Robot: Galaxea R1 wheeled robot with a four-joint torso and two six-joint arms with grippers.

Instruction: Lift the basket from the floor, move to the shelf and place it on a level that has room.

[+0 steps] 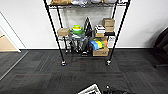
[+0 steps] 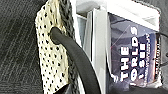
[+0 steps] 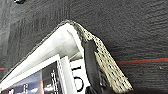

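Observation:
The cream woven basket (image 1: 90, 90) with its dark rim shows at the near edge of the head view, over the dark grey carpet floor (image 1: 75, 75). A dark part of my right arm (image 1: 113, 90) sits just right of it. In the left wrist view the basket's woven side (image 2: 50, 55) and a black loop handle (image 2: 75, 57) are very close, with books (image 2: 132, 55) standing inside. The right wrist view looks down on a basket corner (image 3: 107, 62) and its dark handle (image 3: 91, 62). The black wire shelf (image 1: 85, 30) stands ahead against the white wall, its visible tiers loaded.
Cardboard boxes (image 1: 100, 52), coloured bowls (image 1: 77, 28) and other goods fill the rack's lower tiers. A dark office chair (image 1: 161, 42) stands at the right. A light wood-coloured panel stands at the far left. Open carpet lies between me and the rack.

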